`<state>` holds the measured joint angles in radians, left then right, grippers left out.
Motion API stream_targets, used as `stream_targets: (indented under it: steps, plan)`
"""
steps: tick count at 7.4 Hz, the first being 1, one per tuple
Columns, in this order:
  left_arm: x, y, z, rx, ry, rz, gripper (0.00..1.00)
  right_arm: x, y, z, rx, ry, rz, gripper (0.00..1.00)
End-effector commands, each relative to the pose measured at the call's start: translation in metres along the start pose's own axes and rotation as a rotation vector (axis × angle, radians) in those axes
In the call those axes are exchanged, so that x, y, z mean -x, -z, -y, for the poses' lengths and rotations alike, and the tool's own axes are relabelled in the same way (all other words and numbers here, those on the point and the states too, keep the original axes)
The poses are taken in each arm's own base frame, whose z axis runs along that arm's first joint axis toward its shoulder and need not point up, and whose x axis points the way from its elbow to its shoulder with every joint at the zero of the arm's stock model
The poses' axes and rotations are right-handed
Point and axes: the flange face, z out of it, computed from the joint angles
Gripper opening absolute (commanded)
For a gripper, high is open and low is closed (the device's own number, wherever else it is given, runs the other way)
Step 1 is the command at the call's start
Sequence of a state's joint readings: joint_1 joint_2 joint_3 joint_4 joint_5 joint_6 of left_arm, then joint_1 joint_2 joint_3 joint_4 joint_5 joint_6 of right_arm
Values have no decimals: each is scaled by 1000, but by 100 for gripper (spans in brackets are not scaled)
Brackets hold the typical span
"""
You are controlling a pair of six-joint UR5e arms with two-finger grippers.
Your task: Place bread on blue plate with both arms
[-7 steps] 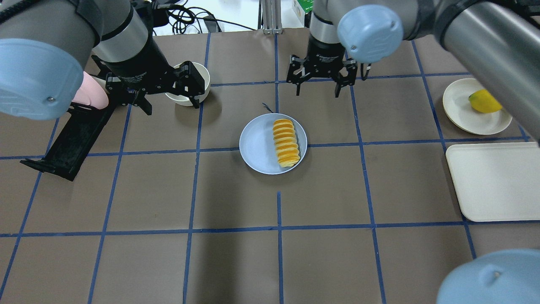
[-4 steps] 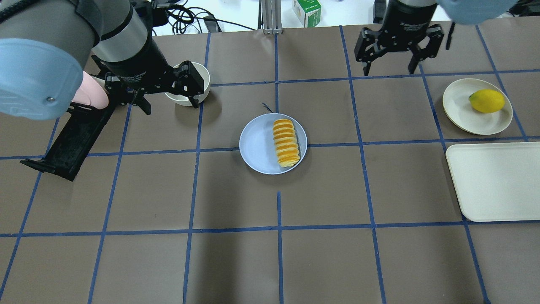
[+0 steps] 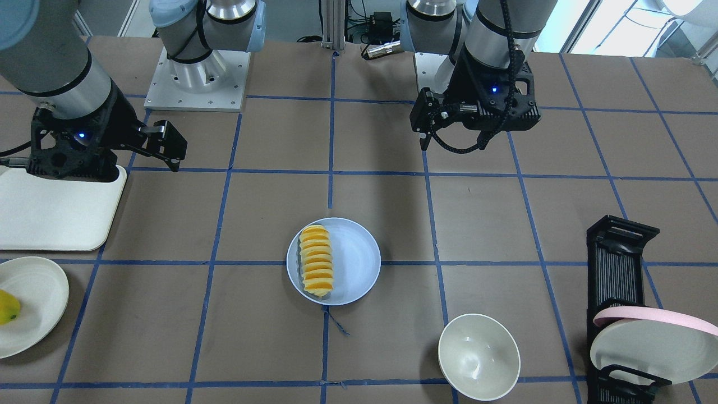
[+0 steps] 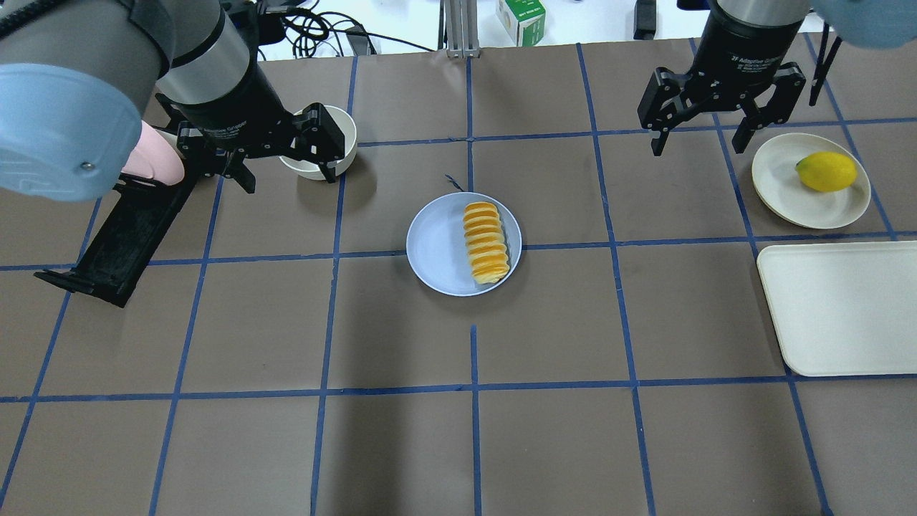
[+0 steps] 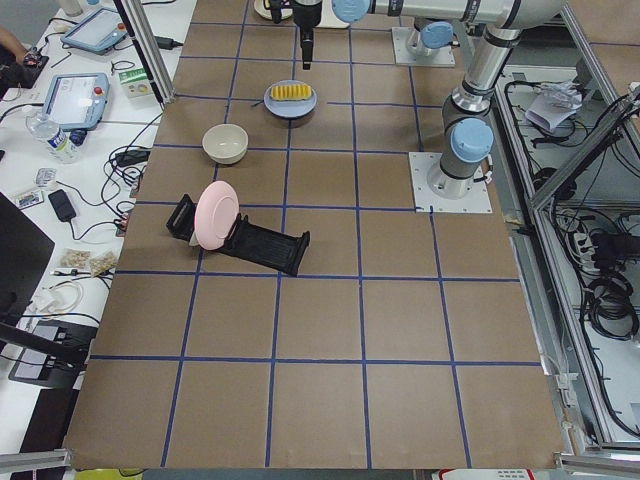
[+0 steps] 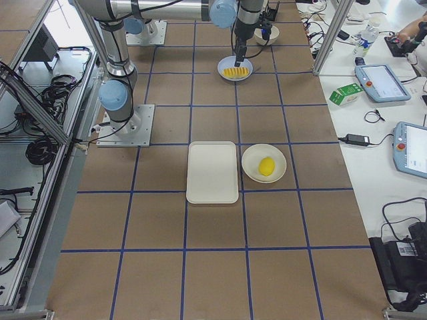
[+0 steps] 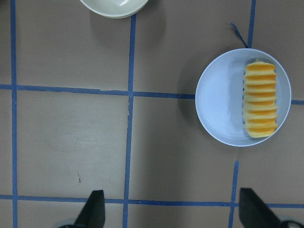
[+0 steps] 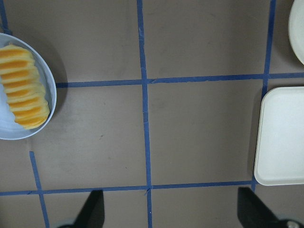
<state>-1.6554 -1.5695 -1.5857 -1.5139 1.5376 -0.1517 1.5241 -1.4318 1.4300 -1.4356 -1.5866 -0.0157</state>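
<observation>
The bread [image 4: 486,242], a ridged yellow-orange loaf, lies on the right half of the blue plate [image 4: 437,247] at the table's middle. It also shows in the front view [image 3: 316,261] on the plate [image 3: 356,261], and in the left wrist view [image 7: 260,99] and the right wrist view [image 8: 23,85]. My left gripper [image 4: 290,183] is open and empty, above the table to the plate's far left, by the cream bowl. My right gripper [image 4: 696,147] is open and empty, to the plate's far right. Both are well apart from the bread.
A cream bowl [image 4: 322,140] stands under the left gripper's far side. A black dish rack [image 4: 122,236] holds a pink-rimmed plate [image 3: 650,336] at the left. A white plate [image 4: 788,193] with a yellow-green fruit [image 4: 826,172] and a white tray [image 4: 838,308] are at the right.
My right gripper has moved away from the blue plate to the right, open all the while, and now hangs near the fruit plate. The left arm and the bread have not moved.
</observation>
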Motion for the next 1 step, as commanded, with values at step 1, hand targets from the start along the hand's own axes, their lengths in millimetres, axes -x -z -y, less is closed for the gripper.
stream_targets:
  steps: [1]
  plan:
    - [1, -1, 2, -1, 0, 1, 100, 8, 4, 7, -49, -3, 36, 100]
